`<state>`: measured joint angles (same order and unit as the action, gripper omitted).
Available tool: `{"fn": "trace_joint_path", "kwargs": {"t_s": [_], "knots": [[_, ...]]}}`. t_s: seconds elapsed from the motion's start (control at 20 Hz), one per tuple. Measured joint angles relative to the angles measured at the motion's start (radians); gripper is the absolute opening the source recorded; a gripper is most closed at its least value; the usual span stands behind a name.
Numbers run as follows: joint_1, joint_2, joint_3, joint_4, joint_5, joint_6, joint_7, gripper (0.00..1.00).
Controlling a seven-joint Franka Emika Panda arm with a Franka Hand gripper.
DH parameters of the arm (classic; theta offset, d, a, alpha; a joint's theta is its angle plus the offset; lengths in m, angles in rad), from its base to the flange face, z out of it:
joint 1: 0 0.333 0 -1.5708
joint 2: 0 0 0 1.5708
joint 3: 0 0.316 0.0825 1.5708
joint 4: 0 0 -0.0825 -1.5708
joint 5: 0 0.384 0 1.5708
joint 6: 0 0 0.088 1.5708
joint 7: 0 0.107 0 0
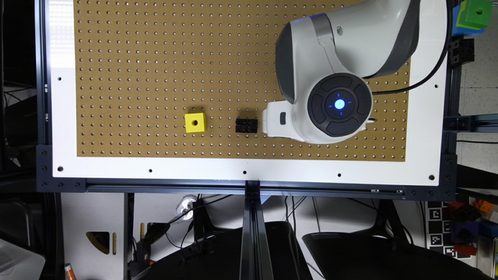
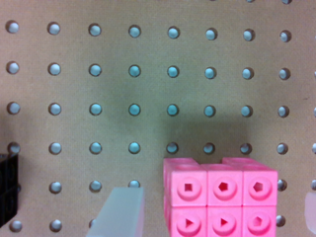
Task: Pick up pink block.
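From my remote station I saw the brown pegboard (image 1: 155,77) spread across the white-bordered table (image 1: 249,169), with the arm (image 1: 338,58) hanging over the exterior view's right half. Past the wrist, the white gripper (image 1: 278,122) sat just beside the black brick (image 1: 246,125), and the yellow cube (image 1: 195,122) lay farther toward the exterior view's left. In the wrist view, the pink block (image 2: 219,197) rested studs-up on the pegboard between two pale, blurred fingers (image 2: 121,212). They stood apart, one clear of the block; I could not tell if the other touched it.
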<state>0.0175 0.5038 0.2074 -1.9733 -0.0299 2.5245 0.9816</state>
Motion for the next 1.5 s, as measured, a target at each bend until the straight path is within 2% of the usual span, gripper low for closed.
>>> {"fn": "trace_joint_path", "kwargs": {"t_s": [0.25,0.3,0.5,0.55,1.2,1.5], "knots": [[0.002,0.088,-0.001,0.011,-0.0112,0.069,0.001,1.00],[0.003,0.090,0.000,0.019,-0.0146,0.065,0.006,1.00],[0.022,0.095,0.000,0.034,-0.0158,0.063,0.024,1.00],[0.025,0.096,0.000,0.036,-0.0158,0.064,0.027,0.00],[0.025,0.090,-0.004,0.036,-0.0158,0.053,0.027,0.00],[0.025,0.005,-0.004,0.036,-0.0158,-0.048,0.035,0.00]]}}
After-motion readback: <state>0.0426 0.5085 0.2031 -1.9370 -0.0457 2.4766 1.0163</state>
